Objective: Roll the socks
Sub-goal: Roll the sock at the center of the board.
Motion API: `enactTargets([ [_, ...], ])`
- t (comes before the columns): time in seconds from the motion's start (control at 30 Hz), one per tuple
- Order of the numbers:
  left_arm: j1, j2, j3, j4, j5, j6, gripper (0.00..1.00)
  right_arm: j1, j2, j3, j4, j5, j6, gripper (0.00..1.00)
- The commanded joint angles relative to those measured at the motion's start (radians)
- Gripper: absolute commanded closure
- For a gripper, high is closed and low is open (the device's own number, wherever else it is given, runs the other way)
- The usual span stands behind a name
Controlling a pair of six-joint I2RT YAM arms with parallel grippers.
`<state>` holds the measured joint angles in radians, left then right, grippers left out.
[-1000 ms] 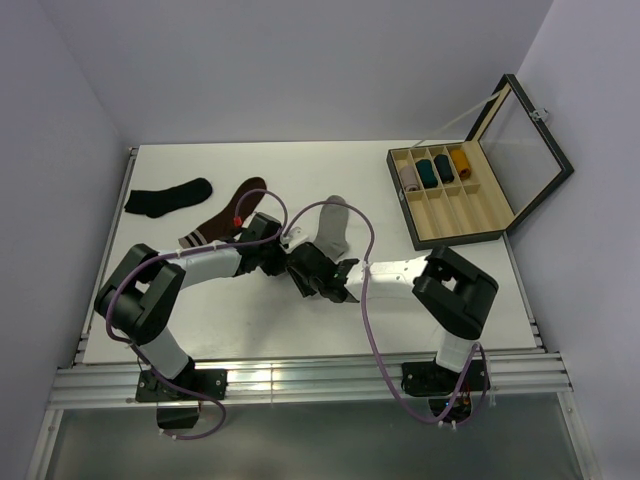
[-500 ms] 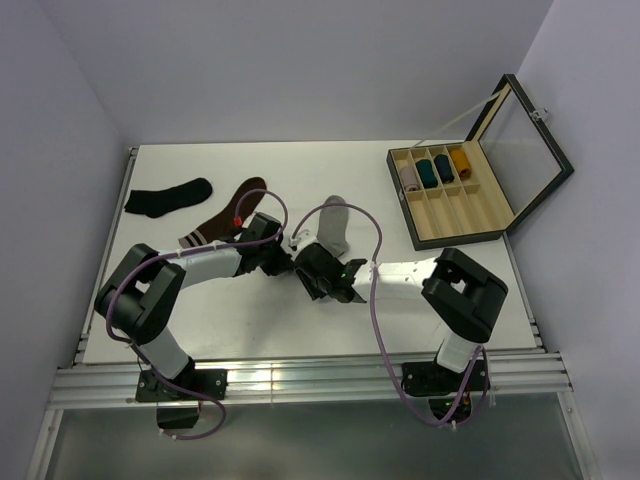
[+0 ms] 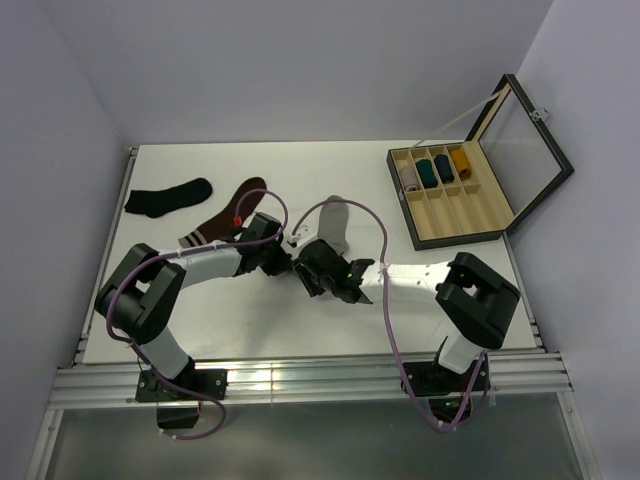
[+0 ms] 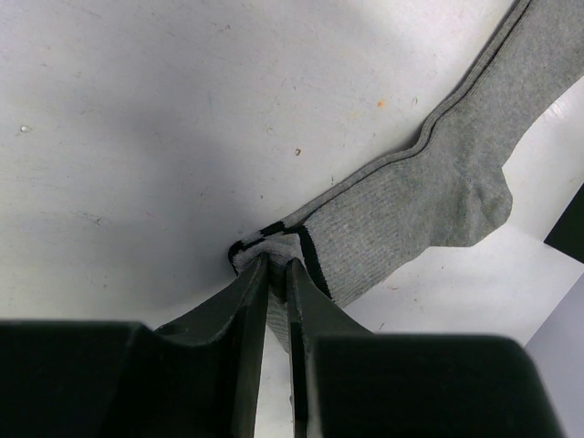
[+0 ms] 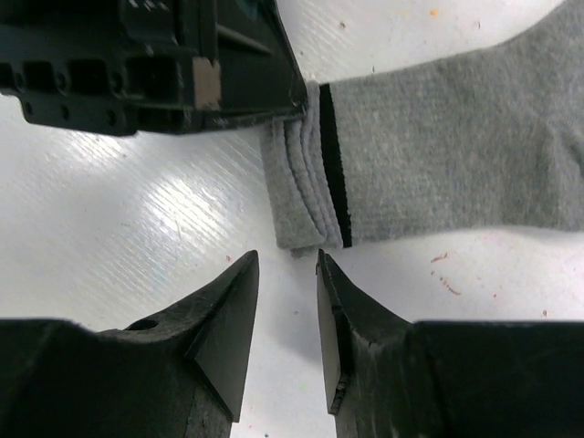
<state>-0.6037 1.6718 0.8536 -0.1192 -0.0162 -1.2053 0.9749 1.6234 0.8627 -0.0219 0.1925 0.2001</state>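
A light grey sock (image 3: pixel 336 224) with a dark striped cuff lies flat near the table's middle, toe pointing away. My left gripper (image 4: pixel 276 263) is shut on one corner of its folded cuff (image 4: pixel 274 242); in the top view this gripper (image 3: pixel 290 257) sits at the sock's near-left end. My right gripper (image 5: pixel 287 260) is open, with nothing between its fingers. Its tips hover just short of the cuff's other corner (image 5: pixel 306 228) on the grey sock (image 5: pixel 438 155). From above, the right gripper (image 3: pixel 313 270) is right beside the left one.
A black sock (image 3: pixel 168 196) and a dark brown sock with a pale striped cuff (image 3: pixel 225 212) lie at the back left. An open wooden box (image 3: pixel 460 222) at the right holds several rolled socks, its glass lid (image 3: pixel 525 125) raised.
The right arm has risen a little, keeping its open gripper beside the left gripper. The left gripper has kept its hold and place.
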Motion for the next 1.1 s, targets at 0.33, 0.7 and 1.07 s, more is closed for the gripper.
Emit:
enactTargets([
  [0.33,-0.002,0.031,-0.001,-0.074,-0.044,0.027,0.8,-0.016,0.02,0.039,0.109,-0.039,-0.03,0.71],
  [0.7,-0.002,0.032,0.007,-0.08,-0.042,0.032,0.81,-0.031,0.092,0.016,0.122,-0.047,-0.018,0.71],
  [1.07,-0.002,0.036,0.009,-0.083,-0.042,0.033,0.81,-0.031,0.015,-0.007,0.109,-0.034,-0.031,0.65],
])
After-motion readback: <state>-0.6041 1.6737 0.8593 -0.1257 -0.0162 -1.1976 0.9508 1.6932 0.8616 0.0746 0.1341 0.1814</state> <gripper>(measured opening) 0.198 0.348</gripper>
